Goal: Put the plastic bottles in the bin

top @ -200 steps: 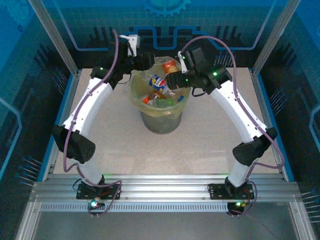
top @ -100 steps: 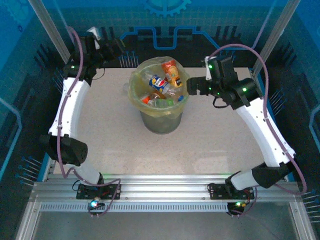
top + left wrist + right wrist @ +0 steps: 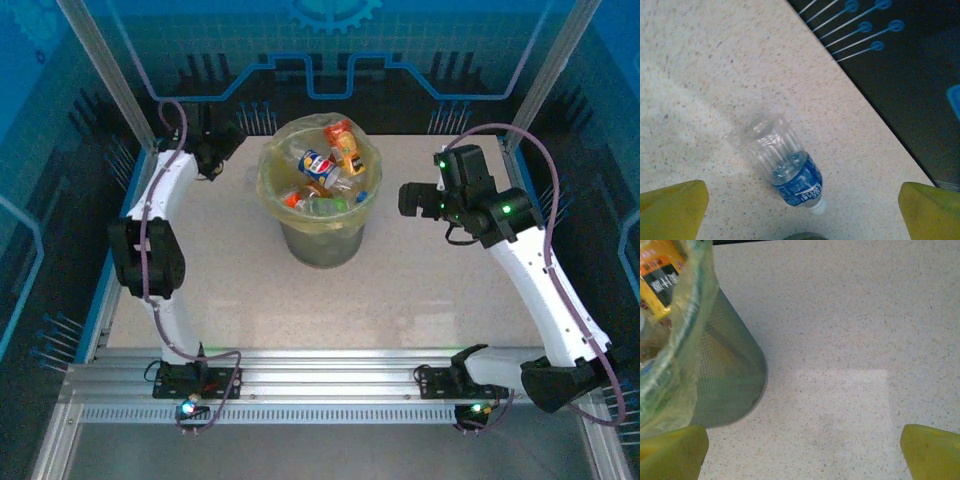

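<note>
speckled beige table (image 3: 420,290) | blue panel walls (image 3: 440,40) | left claw (image 3: 801,210) wide over clear bottle (image 3: 787,167) | right claw (image 3: 802,450) wide

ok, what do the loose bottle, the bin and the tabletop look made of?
Loose bottle: clear thin plastic, ribbed, glossy blue label. Bin: fine grey mesh wall, metal or plastic unclear; crinkled translucent yellowish film liner. Tabletop: matte speckled beige, probably laminate or stone composite.
</note>
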Motion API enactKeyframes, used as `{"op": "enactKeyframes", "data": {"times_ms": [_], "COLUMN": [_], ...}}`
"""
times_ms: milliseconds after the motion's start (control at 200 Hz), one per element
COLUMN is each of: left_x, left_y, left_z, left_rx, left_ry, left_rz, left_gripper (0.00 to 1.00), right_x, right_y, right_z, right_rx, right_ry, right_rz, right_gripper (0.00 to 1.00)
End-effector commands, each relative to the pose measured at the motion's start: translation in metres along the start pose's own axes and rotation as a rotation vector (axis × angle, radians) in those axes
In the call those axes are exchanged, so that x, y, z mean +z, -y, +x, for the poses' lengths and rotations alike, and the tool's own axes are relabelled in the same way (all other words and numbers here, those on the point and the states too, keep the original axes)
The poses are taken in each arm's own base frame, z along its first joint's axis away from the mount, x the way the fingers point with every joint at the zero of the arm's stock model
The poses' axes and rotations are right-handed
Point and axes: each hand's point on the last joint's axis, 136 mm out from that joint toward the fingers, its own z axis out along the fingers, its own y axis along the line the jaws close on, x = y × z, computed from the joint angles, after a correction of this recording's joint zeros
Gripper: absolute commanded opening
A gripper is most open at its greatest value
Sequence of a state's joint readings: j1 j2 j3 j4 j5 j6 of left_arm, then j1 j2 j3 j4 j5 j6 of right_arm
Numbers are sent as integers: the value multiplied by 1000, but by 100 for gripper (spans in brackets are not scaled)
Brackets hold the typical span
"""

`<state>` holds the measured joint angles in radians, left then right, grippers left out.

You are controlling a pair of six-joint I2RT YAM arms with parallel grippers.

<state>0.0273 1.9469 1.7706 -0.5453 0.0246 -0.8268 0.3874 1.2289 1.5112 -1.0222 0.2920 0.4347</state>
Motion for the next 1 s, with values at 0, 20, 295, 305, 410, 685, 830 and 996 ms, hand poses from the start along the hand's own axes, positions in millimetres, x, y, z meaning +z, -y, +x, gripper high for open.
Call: {"op": "enactKeyframes", "data": {"times_ms": [0,20,295,305,410,685,830,996], "left_x": [16,20,65,67,82,111,122,131], "left_y": [-2,-5,-23,-23,-22,-25,-22,-20], "left_z": [5,7,34,34,42,54,55,58], "left_rx": [-137,-151,-258,-260,-271,-321,-326,-329], "left_ry": [-12,-16,-57,-58,-82,-109,-122,-130], "left_rz": [15,8,-52,-53,-63,-75,-66,-65], "left_gripper": [99,99,99,99,99,99,99,99], "right_x": [-1,0,7,7,6,4,4,9], "right_y": [7,7,15,15,19,30,31,29], "right_z": [6,7,19,20,23,33,35,37], "right_rx": [49,51,77,77,89,122,128,130], "right_ry": [-6,-8,-46,-46,-47,-46,-47,-57], "right_rz": [2,4,24,24,31,47,38,30], "right_gripper": [100,100,100,100,100,100,100,100]}}
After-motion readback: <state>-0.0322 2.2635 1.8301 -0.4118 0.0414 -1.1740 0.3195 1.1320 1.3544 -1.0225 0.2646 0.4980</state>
